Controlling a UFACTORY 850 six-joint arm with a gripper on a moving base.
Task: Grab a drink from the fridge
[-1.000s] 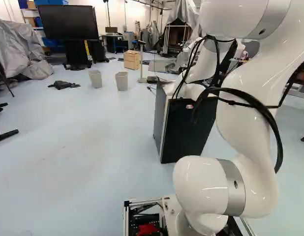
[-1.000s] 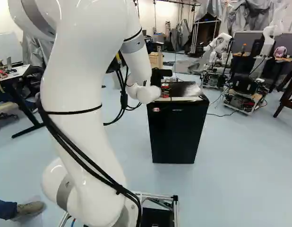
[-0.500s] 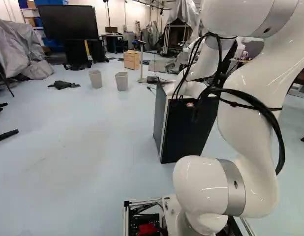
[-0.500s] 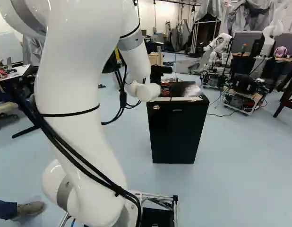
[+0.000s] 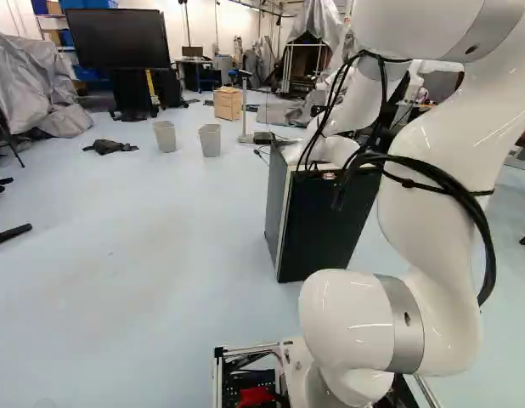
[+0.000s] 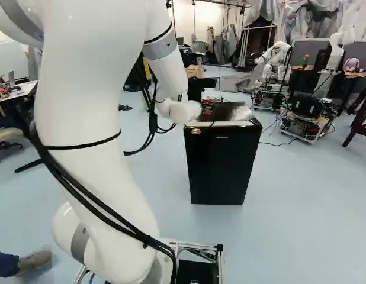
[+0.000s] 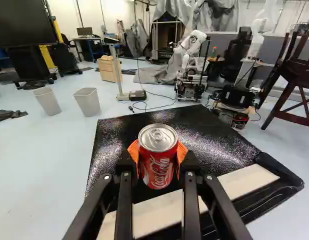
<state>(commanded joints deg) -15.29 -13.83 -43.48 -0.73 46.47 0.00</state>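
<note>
The hand (image 6: 208, 105) hugs the red can (image 7: 157, 167), fingers a can's width apart, over the fridge (image 7: 112, 145). Its pale front strip (image 7: 247, 181) runs under the hand; black top stretches ahead and both sides.

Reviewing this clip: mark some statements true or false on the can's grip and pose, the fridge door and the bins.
1. The gripper has its orange pads against both sides of the red can. True.
2. The can lies on its side. False: it is upright, its lid facing up.
3. The fridge door stands wide open. False: it is closed.
4. In the left base view, two bins stand on the floor, left of the fridge. True.
</note>
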